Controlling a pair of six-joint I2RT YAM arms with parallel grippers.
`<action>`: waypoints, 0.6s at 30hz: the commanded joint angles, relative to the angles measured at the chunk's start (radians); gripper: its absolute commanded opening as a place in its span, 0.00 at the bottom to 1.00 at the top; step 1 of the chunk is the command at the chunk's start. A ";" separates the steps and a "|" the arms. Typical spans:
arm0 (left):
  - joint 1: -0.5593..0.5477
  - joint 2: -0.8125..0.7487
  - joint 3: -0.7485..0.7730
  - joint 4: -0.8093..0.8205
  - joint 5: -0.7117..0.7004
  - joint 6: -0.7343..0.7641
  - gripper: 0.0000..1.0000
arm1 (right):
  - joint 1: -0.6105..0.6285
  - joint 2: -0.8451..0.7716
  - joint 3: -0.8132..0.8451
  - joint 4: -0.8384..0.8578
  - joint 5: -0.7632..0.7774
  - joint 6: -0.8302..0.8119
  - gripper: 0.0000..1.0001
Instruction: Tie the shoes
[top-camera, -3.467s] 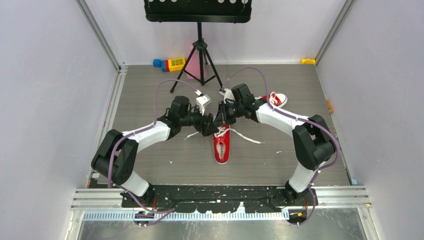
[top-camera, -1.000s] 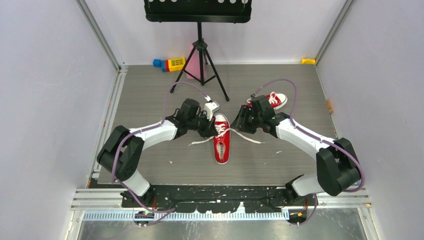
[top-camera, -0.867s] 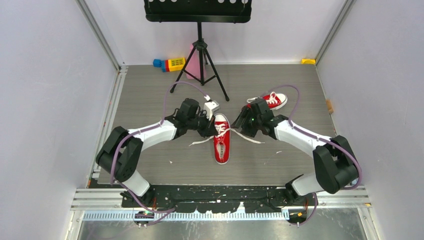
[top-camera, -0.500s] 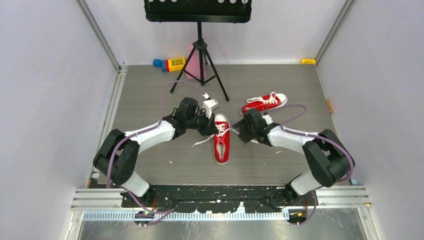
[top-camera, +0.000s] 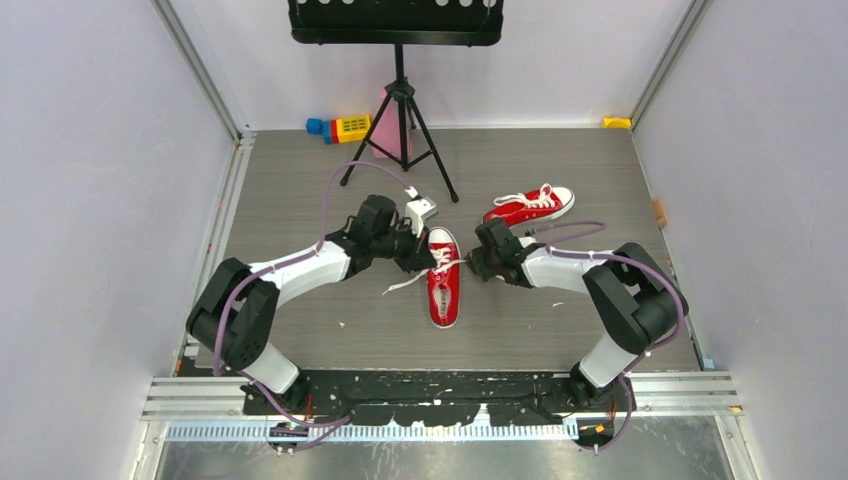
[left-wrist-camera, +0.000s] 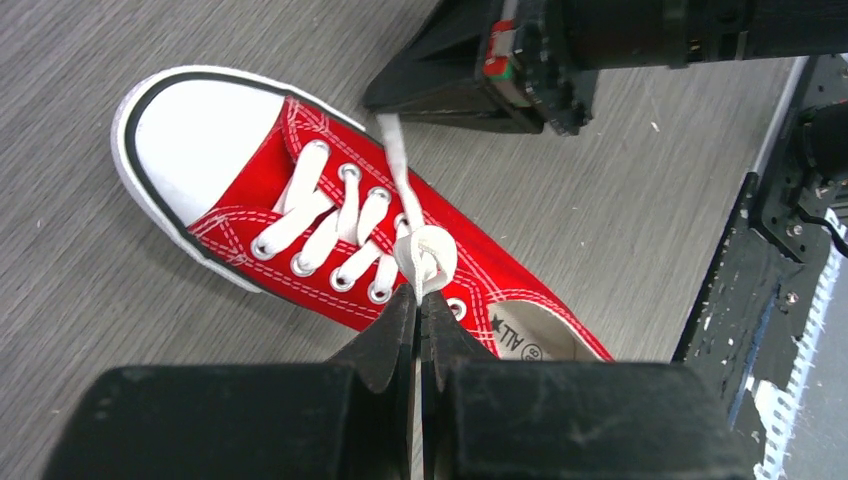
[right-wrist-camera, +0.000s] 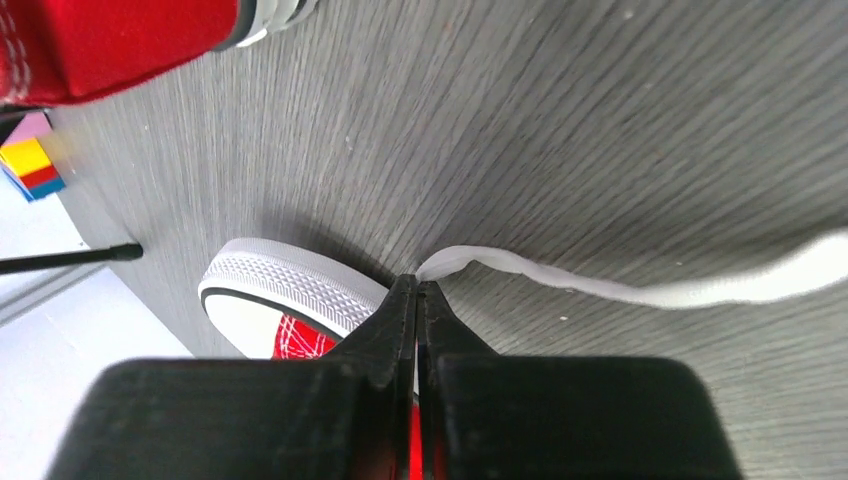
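One of the shoes (top-camera: 443, 292), red with a white toe cap (left-wrist-camera: 196, 137), lies mid-table with its toe toward the far wall. Its white laces meet in a loose knot (left-wrist-camera: 426, 254). My left gripper (left-wrist-camera: 419, 293) is shut on the lace strand just below that knot, at the shoe's left side (top-camera: 427, 261). My right gripper (right-wrist-camera: 417, 282) is shut on the other lace (right-wrist-camera: 650, 291), which trails across the floor; it sits low at the shoe's right side (top-camera: 469, 266). The second shoe (top-camera: 530, 205) lies on its side at the back right, laces loose.
A black music stand tripod (top-camera: 401, 130) stands behind the shoes. Coloured blocks (top-camera: 340, 128) and a pink piece (top-camera: 386, 120) lie by the back wall, and a yellow item (top-camera: 617, 122) sits in the far right corner. Side walls close in the table.
My right arm moved from above the middle shoe out to its right side, dropped low and closed on its right lace. The left gripper closed on the lace and barely moved.
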 joint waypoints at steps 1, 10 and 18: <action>-0.003 0.014 0.027 -0.033 -0.055 0.017 0.00 | -0.010 -0.082 0.027 -0.087 0.119 -0.026 0.00; -0.004 0.039 0.043 -0.115 -0.161 0.029 0.00 | -0.047 -0.256 -0.018 -0.153 0.179 -0.262 0.00; -0.020 0.032 0.054 -0.169 -0.281 0.069 0.00 | -0.075 -0.345 -0.025 -0.170 0.095 -0.520 0.00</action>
